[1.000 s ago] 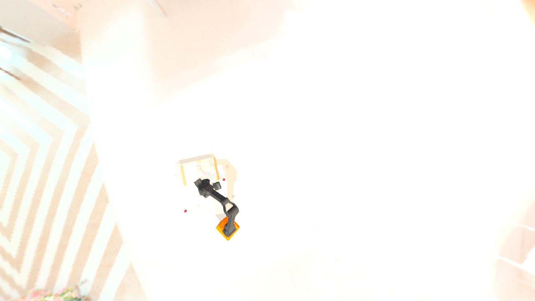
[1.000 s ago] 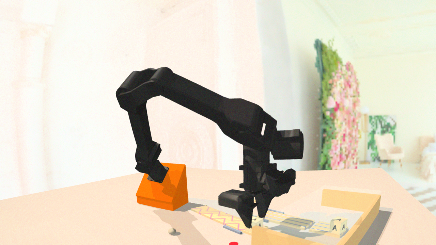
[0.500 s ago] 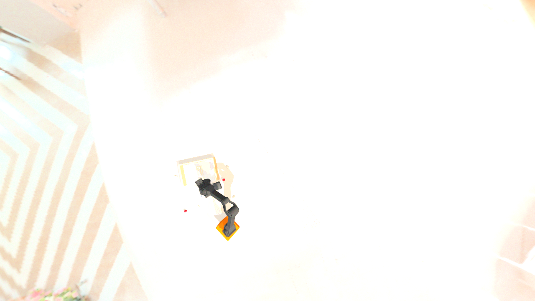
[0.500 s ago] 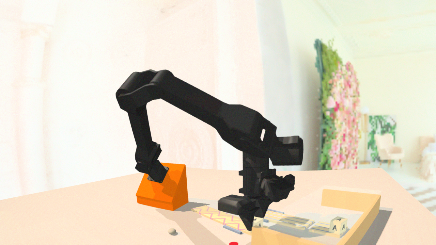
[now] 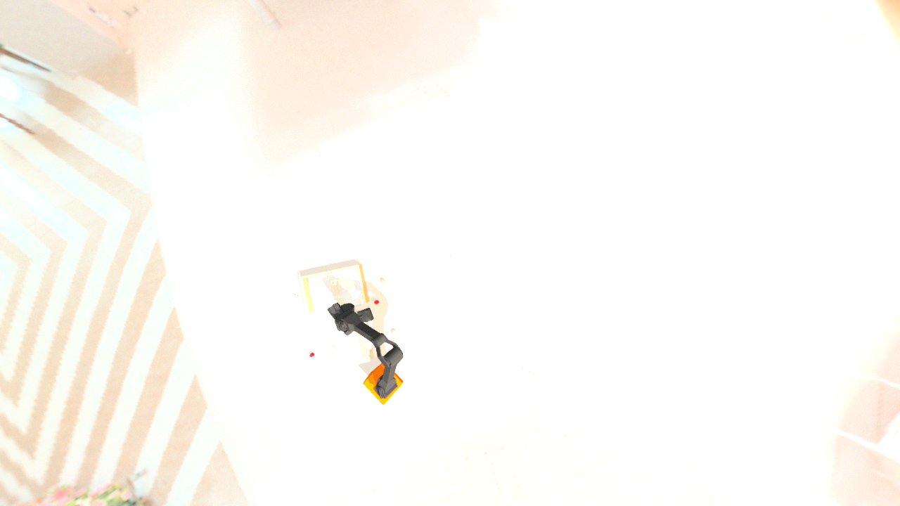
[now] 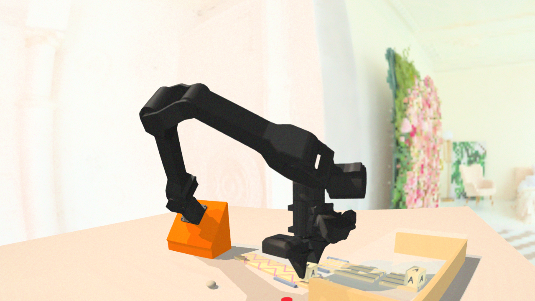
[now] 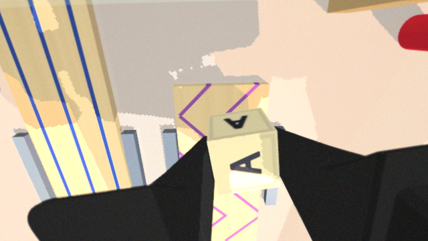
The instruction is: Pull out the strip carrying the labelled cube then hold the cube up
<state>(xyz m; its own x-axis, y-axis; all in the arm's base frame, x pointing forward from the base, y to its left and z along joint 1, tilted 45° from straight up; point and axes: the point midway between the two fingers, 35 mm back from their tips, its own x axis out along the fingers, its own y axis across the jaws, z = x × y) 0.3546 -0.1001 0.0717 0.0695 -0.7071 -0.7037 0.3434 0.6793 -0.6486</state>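
Observation:
My gripper [image 6: 310,270] [image 7: 238,138] is shut on a cream cube [image 6: 312,270] [image 7: 245,162] labelled A, one finger on each side. The cube is over the strip with pink zigzags [image 6: 269,265] [image 7: 217,100], near its far end. I cannot tell whether the cube touches the strip. The zigzag strip looks like one piece and lies out towards the arm's base. The strip with blue lines [image 6: 349,270] [image 7: 71,161] lies beside it, with a gap before its far piece. Another A cube [image 6: 415,277] stands on that far piece. In the overhead view the arm hides the held cube.
Wooden walls [image 6: 430,246] with a see-through cover stand around the far ends of the strips. Low blue-grey rails [image 7: 134,150] flank the strips. A red cylinder [image 6: 286,299] [image 7: 414,33] and a pale ball [image 6: 211,284] lie nearby. The arm's orange base [image 6: 220,239] [image 5: 371,380] is behind.

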